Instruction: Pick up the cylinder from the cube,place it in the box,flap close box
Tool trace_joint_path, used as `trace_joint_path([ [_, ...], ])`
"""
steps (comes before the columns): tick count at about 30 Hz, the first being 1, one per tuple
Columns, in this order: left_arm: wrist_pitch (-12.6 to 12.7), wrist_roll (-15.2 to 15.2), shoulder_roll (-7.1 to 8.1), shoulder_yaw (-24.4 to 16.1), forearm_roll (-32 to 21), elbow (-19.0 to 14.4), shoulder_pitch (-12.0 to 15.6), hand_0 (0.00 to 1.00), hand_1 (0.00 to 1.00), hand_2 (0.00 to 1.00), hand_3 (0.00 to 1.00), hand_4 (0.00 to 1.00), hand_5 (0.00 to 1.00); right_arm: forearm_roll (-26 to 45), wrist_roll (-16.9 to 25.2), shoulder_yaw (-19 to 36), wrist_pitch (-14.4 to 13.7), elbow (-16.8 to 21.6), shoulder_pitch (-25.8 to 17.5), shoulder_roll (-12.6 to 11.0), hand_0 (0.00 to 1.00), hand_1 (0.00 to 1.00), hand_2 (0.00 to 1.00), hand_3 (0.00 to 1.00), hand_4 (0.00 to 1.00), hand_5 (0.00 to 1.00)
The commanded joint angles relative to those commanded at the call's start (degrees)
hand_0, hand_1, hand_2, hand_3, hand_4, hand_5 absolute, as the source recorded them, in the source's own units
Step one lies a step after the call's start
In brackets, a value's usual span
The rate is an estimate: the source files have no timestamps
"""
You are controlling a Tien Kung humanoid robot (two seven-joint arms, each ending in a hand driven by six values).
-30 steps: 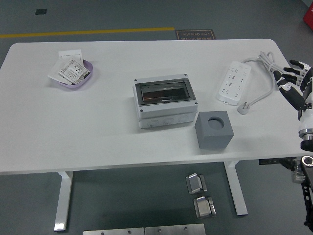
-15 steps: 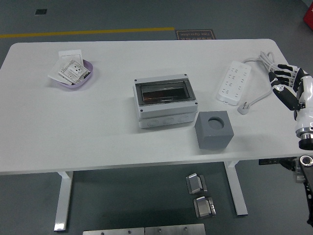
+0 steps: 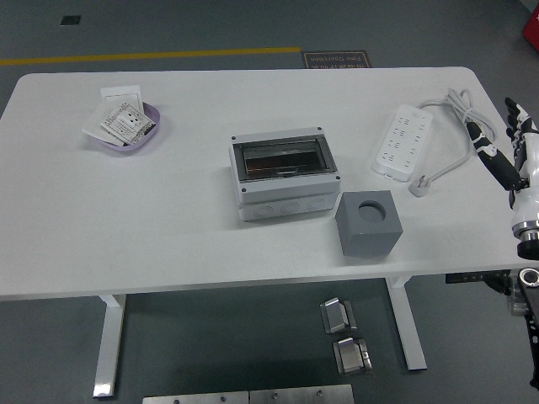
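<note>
A grey cube point(image 3: 368, 224) stands near the table's front edge, right of centre. Its top has a round recess point(image 3: 369, 205); I cannot tell whether a cylinder sits inside it. Just left and behind it is the white box point(image 3: 285, 175), its dark see-through flap lying down flat over the top. My right hand point(image 3: 503, 139) hovers at the table's right edge, well to the right of the cube, fingers stretched out and holding nothing. The left arm is out of view.
A white power strip point(image 3: 402, 140) with its cable point(image 3: 455, 114) lies at the back right, close to my right hand. A purple dish point(image 3: 152, 133) with paper packets sits at the back left. The white table's point(image 3: 152, 227) near edge runs just in front of the cube.
My right hand moved in over the table's right edge, then drew slightly back right, and its fingers straightened from a bent pose. Cube, box and the rest stayed put.
</note>
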Motion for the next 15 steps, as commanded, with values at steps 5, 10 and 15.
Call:
trace_joint_path([
  [5,0.64,0.0,-0.08,0.62,-0.11,0.0,-0.04,0.919,0.885,0.875,0.998,0.998,0.69,5.7,2.33,-2.9,0.28,-0.59,0.43,-0.54,0.983,0.921,0.939,0.907,0.988,0.675],
  [10,0.77,-0.14,-0.35,1.02,-0.05,0.0,-0.32,0.909,0.855,0.835,0.926,0.991,0.651,12.75,4.87,-7.19,1.54,-0.84,1.36,-1.09,0.966,0.876,0.912,0.878,0.973,0.676],
  [15,0.72,-0.22,-0.47,1.05,0.21,0.0,-0.5,0.894,0.834,0.811,0.896,0.958,0.628,19.79,6.67,-10.99,4.94,-1.06,2.27,-1.78,0.894,0.797,0.863,0.847,0.967,0.673],
])
